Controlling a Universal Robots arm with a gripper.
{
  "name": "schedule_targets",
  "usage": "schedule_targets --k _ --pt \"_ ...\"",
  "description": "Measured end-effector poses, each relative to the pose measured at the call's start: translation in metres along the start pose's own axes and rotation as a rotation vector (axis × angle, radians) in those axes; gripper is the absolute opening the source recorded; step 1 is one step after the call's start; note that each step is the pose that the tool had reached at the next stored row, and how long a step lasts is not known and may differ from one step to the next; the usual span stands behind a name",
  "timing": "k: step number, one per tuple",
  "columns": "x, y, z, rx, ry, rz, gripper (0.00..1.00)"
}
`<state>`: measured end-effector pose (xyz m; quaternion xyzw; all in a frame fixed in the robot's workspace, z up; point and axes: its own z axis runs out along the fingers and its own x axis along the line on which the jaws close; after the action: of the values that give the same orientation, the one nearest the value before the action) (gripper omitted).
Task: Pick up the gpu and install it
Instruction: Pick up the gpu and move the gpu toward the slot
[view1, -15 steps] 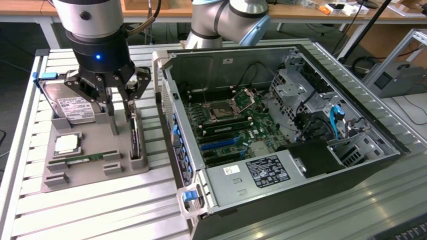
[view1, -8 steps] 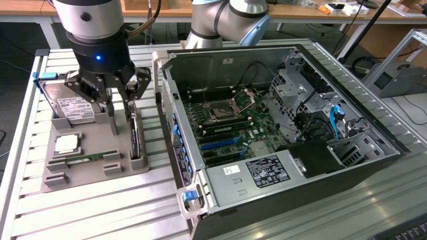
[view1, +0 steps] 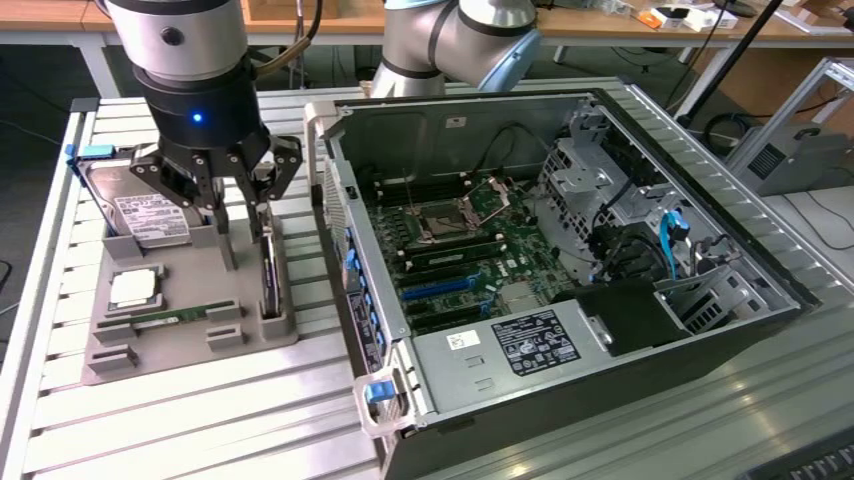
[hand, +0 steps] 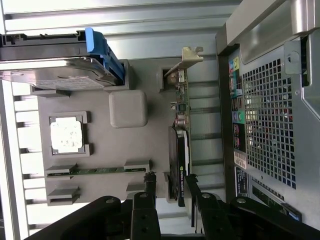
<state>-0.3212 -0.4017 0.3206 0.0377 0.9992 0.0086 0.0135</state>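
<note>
Slatted metal table (view1: 200, 430), grey parts tray (view1: 180, 282), open computer case (view1: 574, 420) beside it

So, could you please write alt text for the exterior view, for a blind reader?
The robot's open pincer hangs over a gpu standing on edge in a grey holder tray that also carries a hard drive. On the exterior view's right lies an open computer case.

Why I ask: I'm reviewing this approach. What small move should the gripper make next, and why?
Probably lower slightly: the gripper hangs open over the gpu, which stands on edge in the grey tray, not yet gripped.
</note>
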Motion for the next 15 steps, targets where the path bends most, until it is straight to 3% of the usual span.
schedule_targets --k 15 --pt "0.0001 -0.0001 0.0038 0.0 0.0 0.0 0.36"
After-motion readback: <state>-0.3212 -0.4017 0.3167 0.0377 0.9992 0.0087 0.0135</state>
